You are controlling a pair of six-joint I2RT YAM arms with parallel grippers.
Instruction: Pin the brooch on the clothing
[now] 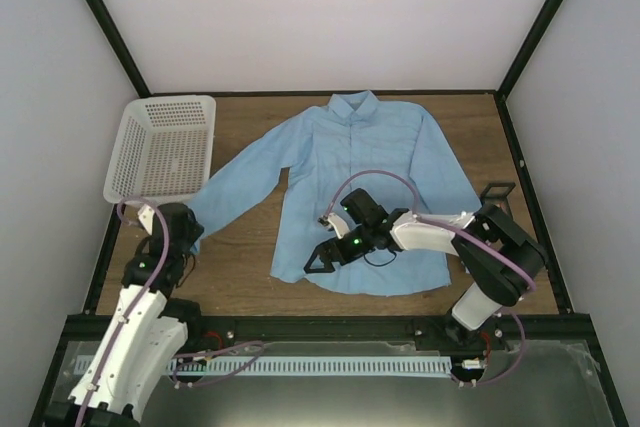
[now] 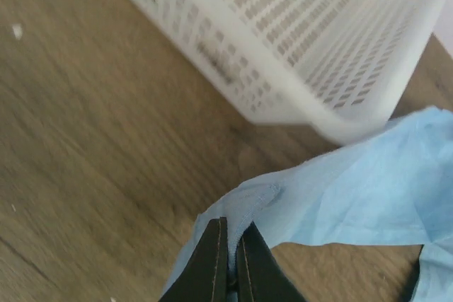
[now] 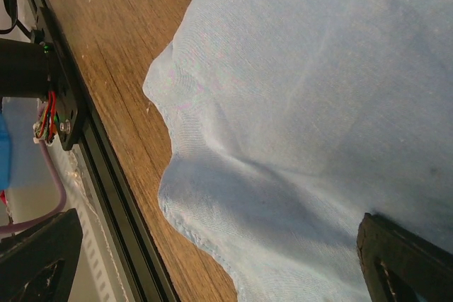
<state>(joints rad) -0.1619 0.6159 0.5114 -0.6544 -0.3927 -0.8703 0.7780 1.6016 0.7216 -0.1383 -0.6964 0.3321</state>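
One wooden table, white walls: left gripper pinches shirt, right gripper gapes empty.

Light blue collared shirt, flat, front up, sleeves outspread.

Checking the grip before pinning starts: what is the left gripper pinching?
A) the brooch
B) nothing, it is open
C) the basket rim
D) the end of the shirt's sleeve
D: the left wrist view shows the left gripper shut on a fold of the sleeve, beside the basket, not on it.
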